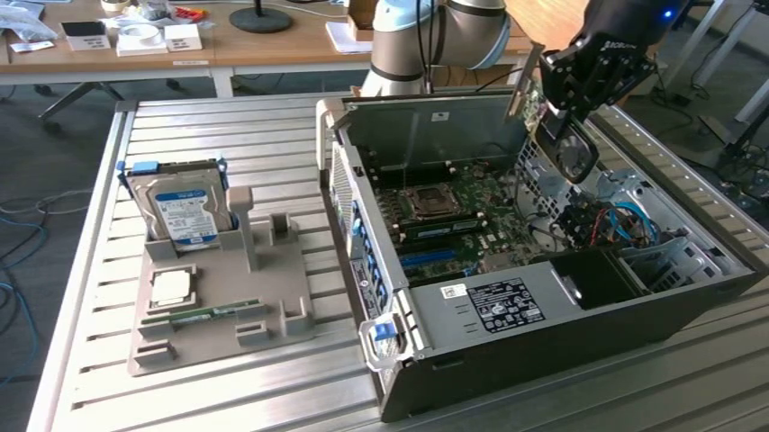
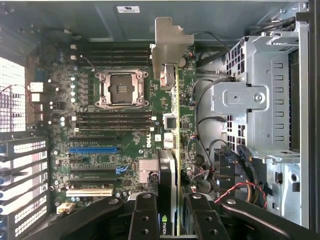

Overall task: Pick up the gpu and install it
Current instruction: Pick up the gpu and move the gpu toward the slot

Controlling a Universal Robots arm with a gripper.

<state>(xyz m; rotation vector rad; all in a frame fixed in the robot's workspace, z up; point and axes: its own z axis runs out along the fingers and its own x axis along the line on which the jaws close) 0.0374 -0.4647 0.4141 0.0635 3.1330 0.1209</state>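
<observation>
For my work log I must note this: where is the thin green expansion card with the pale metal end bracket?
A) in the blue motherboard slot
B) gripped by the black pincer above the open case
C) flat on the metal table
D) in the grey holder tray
B: the thin green expansion card is clamped edge-on in the black pincer, over the open dark computer case.

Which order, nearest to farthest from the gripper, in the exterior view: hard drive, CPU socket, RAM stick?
1. CPU socket, in the open case that the gripper hangs over.
2. Hard drive, upright in the holder, exterior view's left.
3. RAM stick, flat on the holder, nearer the camera.
</observation>
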